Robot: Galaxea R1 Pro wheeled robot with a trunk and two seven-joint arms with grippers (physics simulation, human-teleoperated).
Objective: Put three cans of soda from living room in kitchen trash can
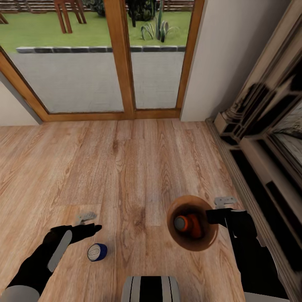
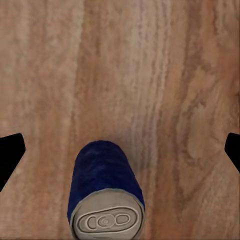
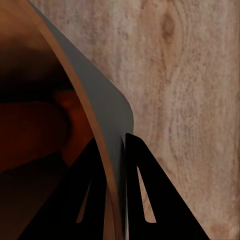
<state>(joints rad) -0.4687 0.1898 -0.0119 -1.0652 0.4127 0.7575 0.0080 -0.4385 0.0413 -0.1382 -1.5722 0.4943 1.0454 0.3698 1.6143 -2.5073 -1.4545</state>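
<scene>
A dark blue can of soda (image 1: 97,252) (image 2: 105,190) rests on the wood floor, its silver end toward the cameras. My left gripper (image 1: 90,223) (image 2: 120,152) hovers over it, open, with black fingertips (image 2: 10,155) wide apart on either side. The brown trash can (image 1: 212,243) is at the lower right, its mouth facing up. Inside it lies an orange can of soda (image 1: 188,225); I cannot tell if a second one is under it. My right gripper (image 1: 214,214) (image 3: 117,192) is shut on the trash can's rim (image 3: 107,120), one finger inside and one outside.
Wood-framed glass doors (image 1: 121,58) stand ahead, with lawn outside. A white wall corner (image 1: 222,63) and a dark carved fireplace surround (image 1: 268,138) run along the right side. Light wood floor (image 1: 126,167) stretches between me and the doors.
</scene>
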